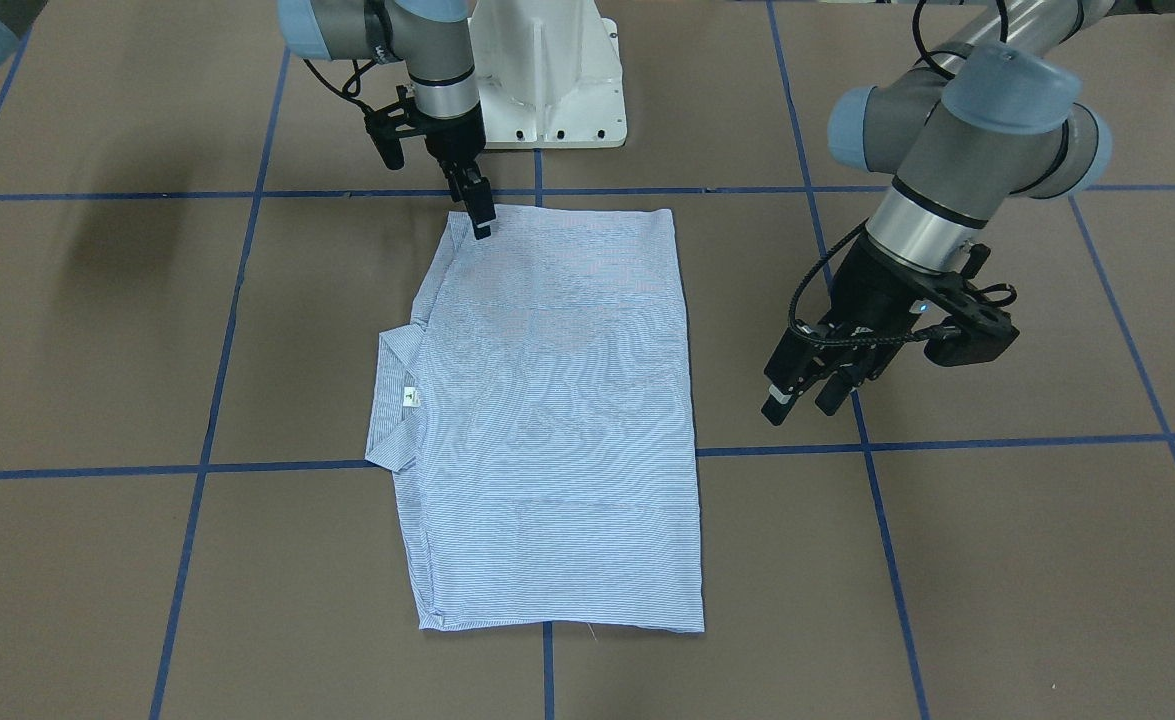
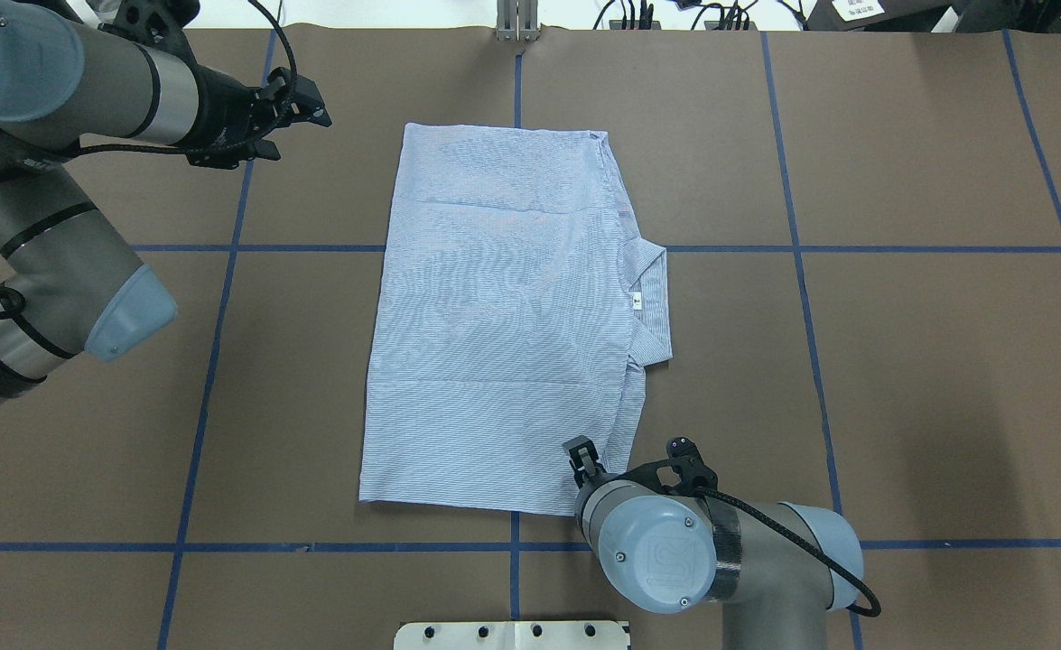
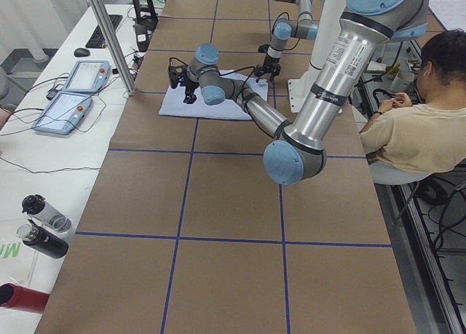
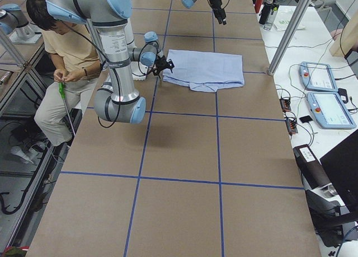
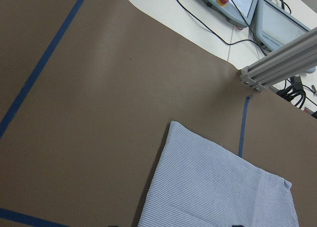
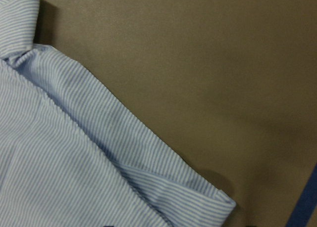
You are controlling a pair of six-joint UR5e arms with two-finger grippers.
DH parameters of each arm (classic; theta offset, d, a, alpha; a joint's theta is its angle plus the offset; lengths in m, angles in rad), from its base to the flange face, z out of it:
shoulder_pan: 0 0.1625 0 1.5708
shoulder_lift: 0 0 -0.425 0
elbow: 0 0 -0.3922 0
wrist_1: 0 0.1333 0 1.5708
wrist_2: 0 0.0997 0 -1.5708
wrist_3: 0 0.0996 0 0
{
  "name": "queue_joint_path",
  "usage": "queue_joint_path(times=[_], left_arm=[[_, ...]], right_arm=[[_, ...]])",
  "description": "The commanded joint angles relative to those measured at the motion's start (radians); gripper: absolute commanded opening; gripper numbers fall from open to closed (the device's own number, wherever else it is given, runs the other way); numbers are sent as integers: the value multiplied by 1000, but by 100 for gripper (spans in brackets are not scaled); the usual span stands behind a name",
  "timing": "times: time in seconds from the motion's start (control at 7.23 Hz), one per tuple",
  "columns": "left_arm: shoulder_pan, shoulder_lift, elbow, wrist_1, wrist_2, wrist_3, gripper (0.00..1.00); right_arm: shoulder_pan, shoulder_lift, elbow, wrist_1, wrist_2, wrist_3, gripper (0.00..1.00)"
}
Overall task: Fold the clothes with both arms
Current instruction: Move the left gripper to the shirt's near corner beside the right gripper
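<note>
**Striped shirt [image 1: 547, 420] folded to a soft rectangle, lying flat in the middle of the table [image 1: 997, 560].**
The right gripper [image 1: 480, 222] touches the shirt's corner nearest the robot; whether it pinches the cloth I cannot tell (overhead, the wrist hides it). The left gripper [image 1: 805, 398] hangs beside the shirt, fingers apart. The table is matte brown with a blue tape grid [image 1: 947, 442].

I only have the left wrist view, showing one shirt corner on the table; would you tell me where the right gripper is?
Observer: The right gripper has its fingers down at the shirt's corner nearest the robot's base, on the robot's right.
Operator: And is anything held on my side?
Observer: No, the left gripper hangs over bare table beside the shirt, fingers apart and empty.
Operator: How does the garment lie?
Observer: Folded into a rectangle, its collar sticking out toward the robot's right, white label showing.
</note>
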Motion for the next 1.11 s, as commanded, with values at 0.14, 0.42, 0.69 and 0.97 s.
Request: queue_joint_path(times=[0.14, 0.42, 0.69, 0.97], left_arm=[[-2, 0, 0, 0, 0, 0, 81], [-3, 5, -10, 2, 0, 0, 81], [-3, 5, -36, 41, 0, 0, 81], [9, 40, -66, 38, -1, -128, 81]], right_arm=[[-1, 1, -1, 0, 0, 0, 41], [2, 1, 10, 0, 0, 0, 10], [2, -2, 18, 0, 3, -2, 0], [8, -12, 48, -6, 5, -2, 0]])
